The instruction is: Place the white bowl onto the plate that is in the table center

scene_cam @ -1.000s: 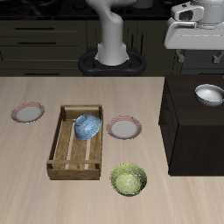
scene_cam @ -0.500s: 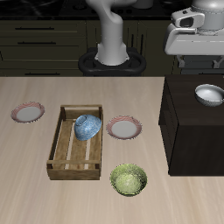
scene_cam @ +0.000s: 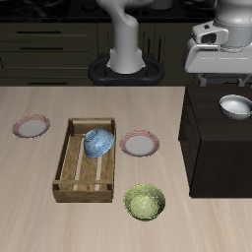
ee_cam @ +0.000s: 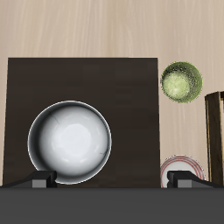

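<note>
The white bowl (scene_cam: 235,106) sits upright on top of the black cabinet (scene_cam: 212,148). In the wrist view the bowl (ee_cam: 70,144) lies below the gripper, off to one side of its centre line. My gripper (scene_cam: 219,74) hangs open and empty above the cabinet, well above the bowl. Its fingertips (ee_cam: 41,179) are spread wide around the gripper centre (ee_cam: 112,179). The plate (scene_cam: 140,145) with the pale pink rim lies empty at the table centre, beside the crate. Only part of it (ee_cam: 181,168) shows in the wrist view.
A wooden crate (scene_cam: 87,160) holds a blue-and-white bowl (scene_cam: 96,143). A green ribbed bowl (scene_cam: 145,203) stands near the table's front edge. A second, redder-rimmed plate (scene_cam: 31,126) lies on the other side of the crate. The cabinet stands higher than the table (scene_cam: 39,187).
My gripper has come down a little over the black cabinet, closer to the white bowl. Nothing on the table or the cabinet has moved.
</note>
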You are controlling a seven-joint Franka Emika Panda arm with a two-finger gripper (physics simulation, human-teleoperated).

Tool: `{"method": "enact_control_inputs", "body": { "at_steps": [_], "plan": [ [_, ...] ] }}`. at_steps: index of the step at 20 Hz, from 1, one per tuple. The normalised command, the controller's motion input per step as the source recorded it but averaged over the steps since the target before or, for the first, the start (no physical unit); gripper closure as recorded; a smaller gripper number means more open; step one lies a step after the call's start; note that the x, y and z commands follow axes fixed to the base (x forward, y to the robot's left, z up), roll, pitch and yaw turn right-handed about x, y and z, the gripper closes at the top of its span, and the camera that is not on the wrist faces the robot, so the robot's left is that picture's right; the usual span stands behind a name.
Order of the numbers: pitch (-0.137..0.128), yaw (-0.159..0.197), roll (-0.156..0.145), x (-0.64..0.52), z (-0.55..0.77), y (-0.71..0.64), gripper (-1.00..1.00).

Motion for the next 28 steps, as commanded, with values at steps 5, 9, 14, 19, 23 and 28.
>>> {"method": "enact_control_inputs", "body": {
  "at_steps": [5,9,14,19,23,28],
  "plan": [
    [0.024,0.009,-0.011,0.09,-0.27,-0.06,-1.0],
    [0.028,-0.015,-0.005,0.07,-0.23,-0.08,-1.0],
    [0.015,-0.006,0.013,-0.01,-0.16,0.01,-1.0],
    [0.028,-0.009,0.044,-0.08,-0.3,0.08,-1.0],
    [0.007,-0.009,0.033,0.01,-0.14,-0.01,1.0],
    [-0.008,-0.022,0.009,-0.08,0.08,-0.04,1.0]
  ]
}}
